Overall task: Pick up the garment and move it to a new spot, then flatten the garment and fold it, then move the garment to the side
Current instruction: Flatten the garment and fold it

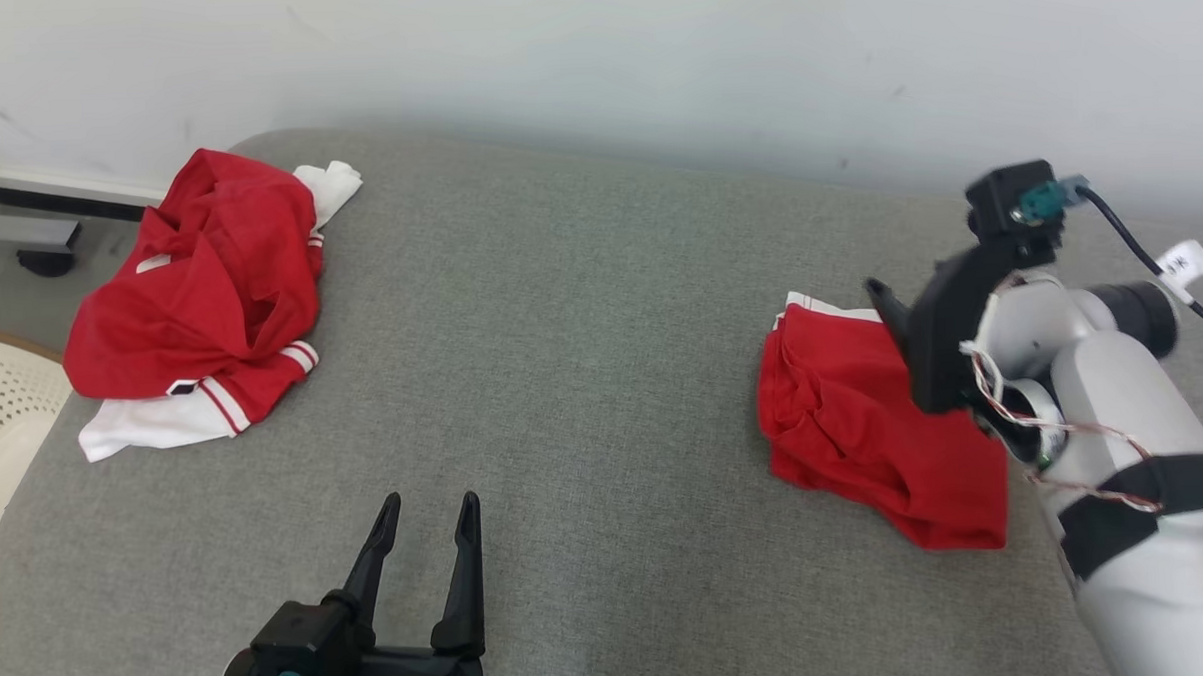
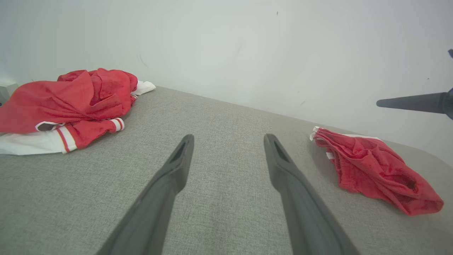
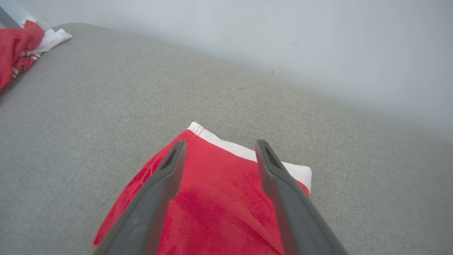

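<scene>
Folded red cloth garment w/ white trim [image 1: 845,420] is lying on the right part of the grey woven-fabric surface [image 1: 582,359], towards its far edge. R gripper [image 3: 221,142] is hovering over it, fingers spread, gripping nothing; whether it's touching the cloth, can't tell. L gripper [image 1: 431,501] is hanging over the surface's near edge, approx mid, also spread & empty. Crumpled red-and-white clothes pile [image 1: 200,292] is sitting at the surface's far-left corner.

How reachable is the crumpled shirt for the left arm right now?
Probably yes. The left gripper is open, holding nothing, and bare grey surface lies between it and the shirt, though the arm's full reach can't be judged.
</scene>
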Tool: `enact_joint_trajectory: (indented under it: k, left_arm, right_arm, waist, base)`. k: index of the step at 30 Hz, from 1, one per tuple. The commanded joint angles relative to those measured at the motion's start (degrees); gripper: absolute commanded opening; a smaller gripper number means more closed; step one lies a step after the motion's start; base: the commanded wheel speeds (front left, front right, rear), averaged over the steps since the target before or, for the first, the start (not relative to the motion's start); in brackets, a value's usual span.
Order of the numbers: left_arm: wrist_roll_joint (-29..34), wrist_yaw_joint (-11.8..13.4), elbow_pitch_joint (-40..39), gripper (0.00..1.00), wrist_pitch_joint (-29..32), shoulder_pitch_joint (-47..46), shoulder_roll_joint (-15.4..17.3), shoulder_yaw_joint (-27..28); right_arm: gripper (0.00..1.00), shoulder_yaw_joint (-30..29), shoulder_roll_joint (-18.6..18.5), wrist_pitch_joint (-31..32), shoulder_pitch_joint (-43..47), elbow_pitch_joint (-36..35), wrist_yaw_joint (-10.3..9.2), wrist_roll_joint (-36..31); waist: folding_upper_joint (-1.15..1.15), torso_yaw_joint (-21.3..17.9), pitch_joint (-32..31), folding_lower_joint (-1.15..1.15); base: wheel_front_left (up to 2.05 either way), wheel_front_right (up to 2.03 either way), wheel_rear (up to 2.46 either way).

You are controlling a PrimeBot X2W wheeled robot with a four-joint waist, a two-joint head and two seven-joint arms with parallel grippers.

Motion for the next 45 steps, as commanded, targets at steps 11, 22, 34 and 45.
enact_joint_trajectory:
  k: [11,22,34,45]
  left_arm:
    - [-0.1,-0.4,-0.2,1.0,-0.4,-1.0,-0.7,-0.4]
    - [-0.1,-0.9,0.9,1.0,-0.4,-0.7,-1.0,0.2]
    - [0.1,-0.1,-0.2,1.0,-0.4,1.4,-0.2,1.3]
    - [2.3,0.3,-2.4,1.0,-0.4,3.8,1.0,5.0]
  right_arm:
    - [0.0,3.4,-0.1,-4.6,6.9,1.7,-0.13,-3.1]
    - [0.0,16.0,4.0,-6.3,6.4,7.0,-0.14,-1.7]
    - [0.2,22.0,2.2,-6.4,10.7,-1.6,-0.14,5.3]
    - [1.0,5.9,2.1,-18.1,23.4,-19.8,-0.13,3.5]
  waist:
    - [0.0,-0.2,1.4,0.0]
    - [0.0,2.2,1.3,0.0]
    - [0.0,-0.2,-0.5,0.0]
    - [0.0,-4.2,-3.0,0.0]
  base:
    - [0.0,0.0,0.0]
    - [0.0,0.0,0.0]
    - [0.0,0.0,0.0]
    - [0.0,0.0,0.0]
